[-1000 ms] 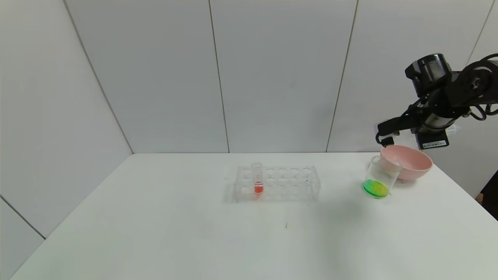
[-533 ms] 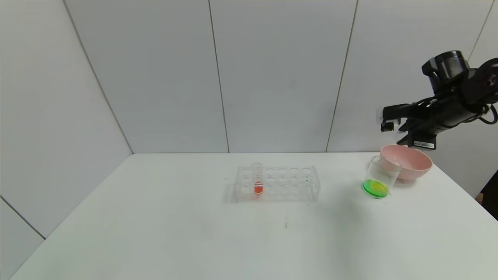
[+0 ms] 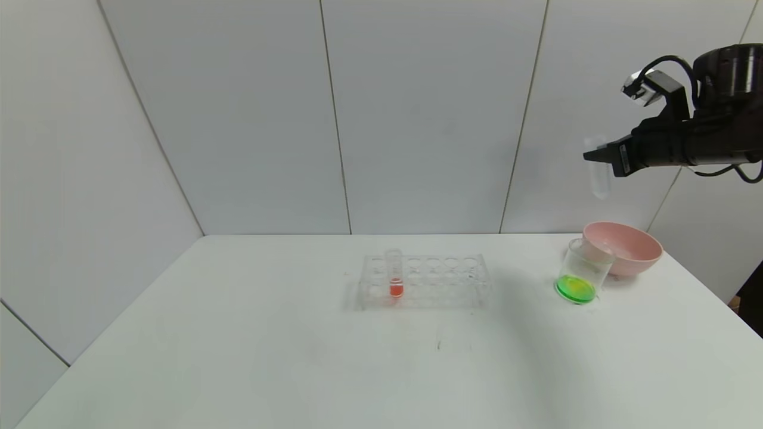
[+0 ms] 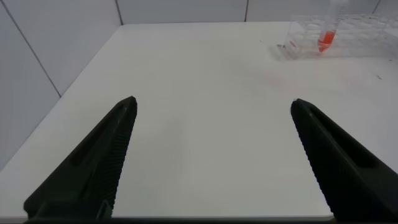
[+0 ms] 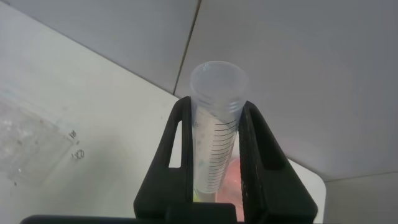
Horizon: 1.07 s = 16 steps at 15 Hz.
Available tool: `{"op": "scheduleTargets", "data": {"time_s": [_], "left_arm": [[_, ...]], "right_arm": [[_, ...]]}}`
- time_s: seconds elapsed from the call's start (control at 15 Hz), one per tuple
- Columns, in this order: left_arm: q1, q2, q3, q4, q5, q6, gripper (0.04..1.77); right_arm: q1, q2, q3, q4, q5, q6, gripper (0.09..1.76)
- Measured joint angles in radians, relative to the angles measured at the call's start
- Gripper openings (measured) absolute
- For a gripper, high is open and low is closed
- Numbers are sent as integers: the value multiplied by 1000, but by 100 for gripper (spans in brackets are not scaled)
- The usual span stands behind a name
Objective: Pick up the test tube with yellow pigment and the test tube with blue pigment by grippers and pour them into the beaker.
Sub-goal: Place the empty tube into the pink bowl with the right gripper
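My right gripper (image 3: 591,156) is shut on an empty clear test tube (image 3: 598,173) and holds it upright, high above the beaker (image 3: 583,262) and off the table. In the right wrist view the gripper (image 5: 215,102) clamps the graduated tube (image 5: 214,146) between both fingers. No yellow or blue liquid shows in any tube. The beaker stands at the table's right side with green-yellow liquid (image 3: 575,288) at its bottom. My left gripper (image 4: 212,102) is open and empty above the table's left part; it is out of the head view.
A pink bowl (image 3: 632,250) stands right behind the beaker, touching it. A clear tube rack (image 3: 444,283) at the table's middle holds one red-orange tube (image 3: 394,275), also in the left wrist view (image 4: 325,38). The white table (image 3: 238,333) ends near the bowl at the right.
My right gripper has risen from just above the pink bowl to well above it and has turned, so the empty tube now hangs upright.
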State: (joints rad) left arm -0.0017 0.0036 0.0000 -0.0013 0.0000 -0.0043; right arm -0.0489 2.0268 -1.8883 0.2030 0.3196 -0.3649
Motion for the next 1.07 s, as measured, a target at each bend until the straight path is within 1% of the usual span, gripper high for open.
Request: {"op": "scheduleTargets", "data": {"time_s": [0.2, 0.4, 0.53, 0.67, 0.73, 0.87, 1.07], "left_arm": [[0, 0, 0, 0, 0, 0, 176], [0, 0, 0, 0, 0, 0, 176], [0, 0, 0, 0, 0, 0, 176], [0, 0, 0, 0, 0, 0, 176], [0, 0, 0, 0, 0, 0, 176], [0, 0, 0, 0, 0, 0, 176], [0, 0, 0, 0, 0, 0, 176]], "right_arm": [[-28, -57, 141, -168, 0, 126, 49], [-73, -122, 320, -332, 1, 152, 49], [-114, -155, 434, -470, 1, 159, 49], [-149, -169, 529, -580, 1, 164, 49], [-161, -164, 564, -621, 0, 166, 49], [-174, -134, 598, -673, -9, 179, 49], [-176, -54, 587, -747, -76, 241, 49]]}}
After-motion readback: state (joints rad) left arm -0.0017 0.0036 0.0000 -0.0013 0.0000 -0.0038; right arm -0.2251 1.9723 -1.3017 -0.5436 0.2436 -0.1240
